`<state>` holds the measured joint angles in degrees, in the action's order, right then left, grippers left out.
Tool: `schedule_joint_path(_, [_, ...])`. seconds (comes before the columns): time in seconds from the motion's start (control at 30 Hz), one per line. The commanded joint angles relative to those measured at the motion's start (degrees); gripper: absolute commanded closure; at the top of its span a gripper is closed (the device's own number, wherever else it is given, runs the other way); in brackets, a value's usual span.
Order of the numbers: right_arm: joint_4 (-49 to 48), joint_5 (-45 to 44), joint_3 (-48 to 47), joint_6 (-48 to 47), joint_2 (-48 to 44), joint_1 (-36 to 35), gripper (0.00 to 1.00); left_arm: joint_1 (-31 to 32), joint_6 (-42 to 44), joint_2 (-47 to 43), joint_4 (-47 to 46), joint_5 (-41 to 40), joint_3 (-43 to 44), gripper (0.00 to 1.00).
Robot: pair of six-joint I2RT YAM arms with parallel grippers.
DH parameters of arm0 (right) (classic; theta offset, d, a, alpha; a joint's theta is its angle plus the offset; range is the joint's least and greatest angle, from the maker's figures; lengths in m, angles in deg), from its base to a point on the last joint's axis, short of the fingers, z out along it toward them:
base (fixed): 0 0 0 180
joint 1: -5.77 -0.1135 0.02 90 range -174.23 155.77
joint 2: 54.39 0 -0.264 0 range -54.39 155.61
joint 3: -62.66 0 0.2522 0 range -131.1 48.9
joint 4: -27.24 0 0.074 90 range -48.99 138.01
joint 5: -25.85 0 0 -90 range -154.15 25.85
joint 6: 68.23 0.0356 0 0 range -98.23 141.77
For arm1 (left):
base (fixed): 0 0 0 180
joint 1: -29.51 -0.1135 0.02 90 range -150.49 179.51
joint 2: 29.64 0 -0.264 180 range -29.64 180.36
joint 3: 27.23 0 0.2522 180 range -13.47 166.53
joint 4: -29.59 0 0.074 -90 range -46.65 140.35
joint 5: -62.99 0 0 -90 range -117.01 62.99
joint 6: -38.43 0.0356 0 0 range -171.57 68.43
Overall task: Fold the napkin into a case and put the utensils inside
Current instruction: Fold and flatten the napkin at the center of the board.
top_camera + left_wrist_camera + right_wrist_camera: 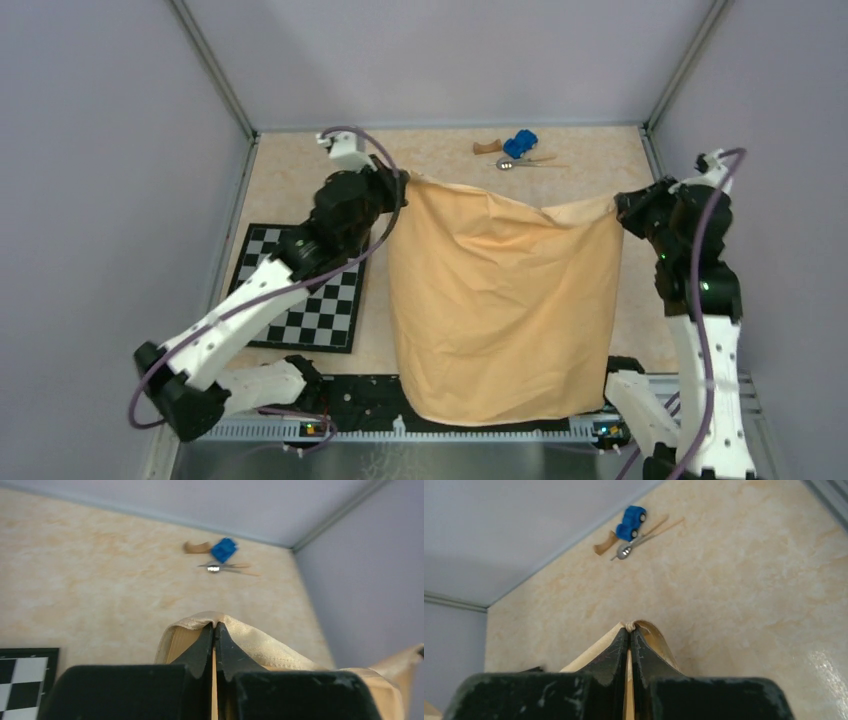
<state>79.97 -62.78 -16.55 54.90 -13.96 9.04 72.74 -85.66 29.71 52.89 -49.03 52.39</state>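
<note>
Two-handed, clamps shut on top corners of thin peach-orange cloth napkin (500,300), left gripper (404,181) and right gripper (616,207) one apiece, hanging it spread between them, likely for laying flat, slim silver metal utensils (527,161) well beyond fingertips.

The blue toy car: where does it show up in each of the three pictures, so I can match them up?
Top view: the blue toy car sits at the far edge of the table, right of centre.
Left wrist view: upper middle of the picture.
Right wrist view: top centre of the picture.
Shared landmark: the spoon lying right beside the car, seen in all three views.
</note>
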Motion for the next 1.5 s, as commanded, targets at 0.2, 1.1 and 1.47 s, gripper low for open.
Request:
schedule_joint_path(0.2, [-37.11,-4.56,6.03,-1.84,33.13,0.49,1.00,-18.53,-0.07,31.38,-21.63,12.32,2.47,1.00])
schedule_joint_path(1.1, [-30.70,8.48,-12.47,-6.14,55.27,6.76,1.00,-26.91,1.86,50.36,-33.66,49.00,17.14,1.00])
schedule_joint_path(1.47, [-31.22,9.74,-19.35,-6.69,62.16,7.71,1.00,-26.96,0.74,58.94,-34.17,53.90,27.94,1.00])
